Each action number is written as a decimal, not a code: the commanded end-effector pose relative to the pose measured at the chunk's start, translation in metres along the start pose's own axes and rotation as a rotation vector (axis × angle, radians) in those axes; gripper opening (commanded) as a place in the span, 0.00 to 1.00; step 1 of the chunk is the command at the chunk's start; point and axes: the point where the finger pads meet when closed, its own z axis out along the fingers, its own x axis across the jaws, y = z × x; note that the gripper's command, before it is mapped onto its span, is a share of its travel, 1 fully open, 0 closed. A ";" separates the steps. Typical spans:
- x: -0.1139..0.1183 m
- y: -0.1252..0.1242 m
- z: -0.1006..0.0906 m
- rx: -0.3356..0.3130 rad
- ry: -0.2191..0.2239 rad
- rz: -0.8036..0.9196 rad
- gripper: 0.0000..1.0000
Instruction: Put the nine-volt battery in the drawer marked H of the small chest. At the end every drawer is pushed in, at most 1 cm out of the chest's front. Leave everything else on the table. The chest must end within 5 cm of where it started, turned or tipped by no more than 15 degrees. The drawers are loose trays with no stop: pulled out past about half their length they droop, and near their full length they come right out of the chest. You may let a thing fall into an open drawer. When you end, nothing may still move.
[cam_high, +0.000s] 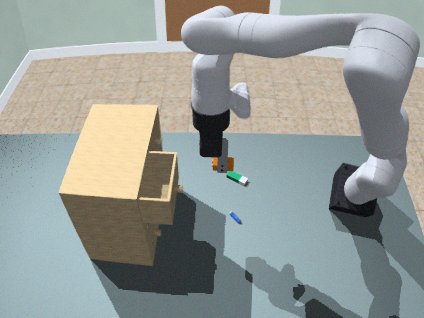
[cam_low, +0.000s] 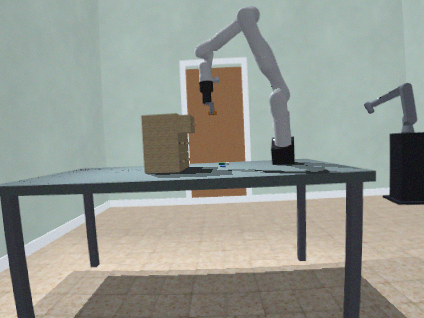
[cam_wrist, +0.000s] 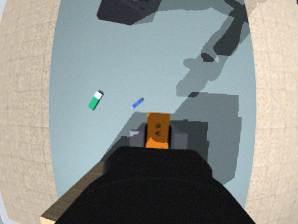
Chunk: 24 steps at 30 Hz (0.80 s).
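The orange nine-volt battery (cam_high: 228, 166) hangs between the fingers of my gripper (cam_high: 222, 161), high above the table. It also shows in the wrist view (cam_wrist: 157, 131) and in the exterior view (cam_low: 212, 113). My gripper is shut on it, to the right of the wooden chest (cam_high: 117, 180) and a little above its top. The chest's top drawer (cam_high: 160, 176) stands pulled out towards the gripper, open and empty as far as I can see. I cannot read any drawer letters.
A green and white object (cam_high: 237, 178) and a small blue object (cam_high: 235, 217) lie on the table below and to the right of the gripper. The arm's black base (cam_high: 352, 197) stands at the right. A lower drawer knob (cam_high: 157, 231) sticks out of the chest's front.
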 end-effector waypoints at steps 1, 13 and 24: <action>-0.001 0.003 -0.010 -0.012 -0.006 -0.001 0.51; -0.001 0.003 -0.023 -0.012 -0.006 -0.001 0.51; -0.001 0.003 -0.024 -0.012 -0.006 -0.001 0.51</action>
